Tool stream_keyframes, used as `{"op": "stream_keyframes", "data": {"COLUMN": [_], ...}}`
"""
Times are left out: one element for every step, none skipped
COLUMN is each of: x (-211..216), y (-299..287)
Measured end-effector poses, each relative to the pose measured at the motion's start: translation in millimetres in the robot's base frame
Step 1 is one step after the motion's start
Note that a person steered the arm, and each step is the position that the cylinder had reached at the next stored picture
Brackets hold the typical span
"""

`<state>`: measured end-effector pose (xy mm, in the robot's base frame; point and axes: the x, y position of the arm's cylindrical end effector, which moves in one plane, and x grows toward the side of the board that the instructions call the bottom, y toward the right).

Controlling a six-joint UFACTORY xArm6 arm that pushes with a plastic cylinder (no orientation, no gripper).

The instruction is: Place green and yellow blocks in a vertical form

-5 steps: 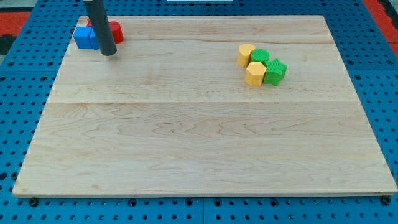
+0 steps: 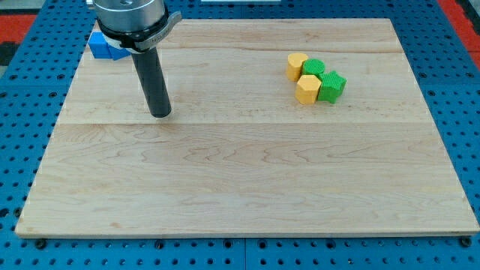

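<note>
Two yellow blocks and two green blocks sit clustered at the view's upper right of the wooden board. The upper yellow block touches the upper green block. The lower yellow block touches the lower green block. My tip is on the board at the view's left, far to the left of the cluster and slightly lower than it.
A blue block lies at the board's upper left corner, partly hidden behind the arm's rod and mount. A blue pegboard surrounds the board.
My tip has moved down and to the right, away from the blue and red blocks at the upper left. The red block is now hidden behind the arm. The green and yellow blocks have not moved.
</note>
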<state>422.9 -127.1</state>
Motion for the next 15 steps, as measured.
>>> {"op": "stream_keyframes", "data": {"x": [0, 0, 36, 10, 2, -25, -59, -59, -50, -37, -34, -35, -40, -44, -44], "y": [0, 0, 54, 182, 318, 374, 366, 326, 311, 312, 307, 284, 254, 220, 219]}}
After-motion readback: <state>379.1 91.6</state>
